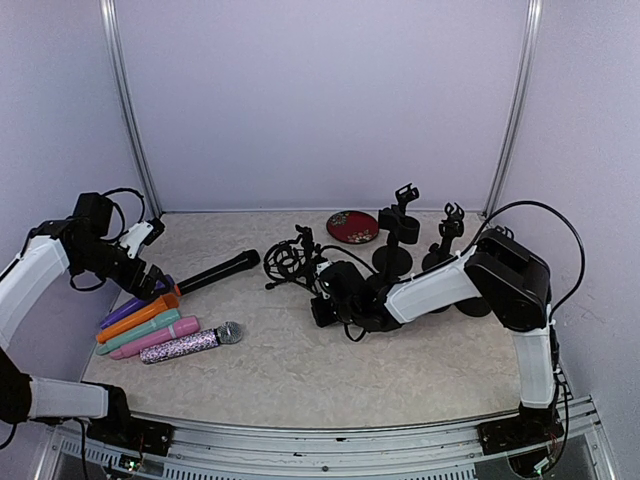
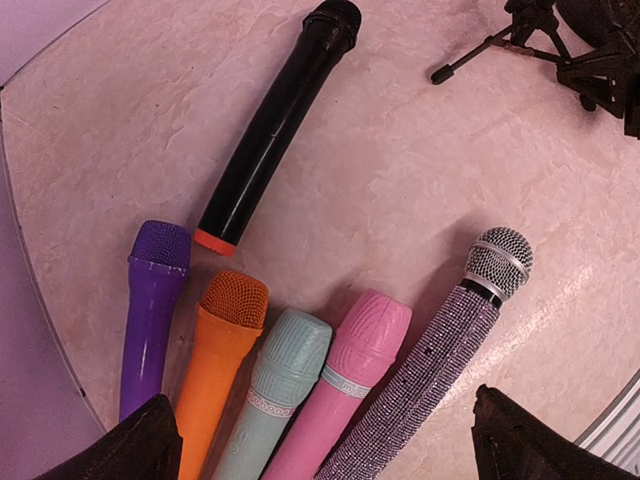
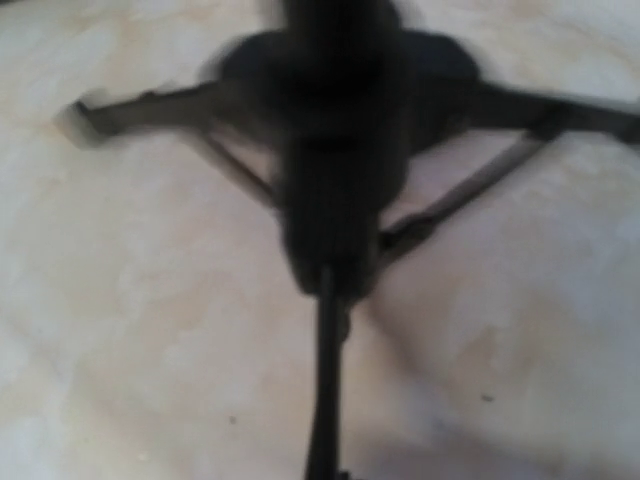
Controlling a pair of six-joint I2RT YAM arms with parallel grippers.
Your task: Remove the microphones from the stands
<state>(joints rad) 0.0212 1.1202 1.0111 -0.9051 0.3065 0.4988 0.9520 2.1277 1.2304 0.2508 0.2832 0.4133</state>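
Left side: left gripper (image 1: 152, 277) hangs over the near-left part of the table (image 1: 300, 375), fingers (image 2: 125, 445) spread as wide as they go, nothing between them.

Under it, five microphones lie side by side, heads toward the right: purple microphone (image 2: 150, 310), orange microphone (image 2: 222, 350), mint microphone (image 2: 280, 385), pink microphone (image 2: 352, 375), then a glitter microphone (image 2: 440, 360) with a silver mesh head, angled a little away from the rest. The first four touch or nearly touch along their sides.

Just beyond that row: the black microphone (image 2: 275, 130). Long plain glossy barrel, black head, orange-red band at the butt. It lies flat on the table at a slant, butt end close to the purple and orange heads, head pointing toward the tripod. It is apart from every stand, and neither gripper touches it.

Centre: tripod stand (image 1: 295, 262), black, thin legs splayed on the table. The right wrist view is badly blurred: a thick dark column over the leg hub, too soft to say what it is.

Right gripper (image 1: 325, 308) sits low, just right of the tripod, fingers closed. One thin leg runs to the bottom edge of its wrist view; whether it is pinched, cannot tell.

Behind: a red round dish (image 1: 352, 227). Right of it, three clip stands (image 1: 398, 235) (image 1: 445, 240) on round bases.
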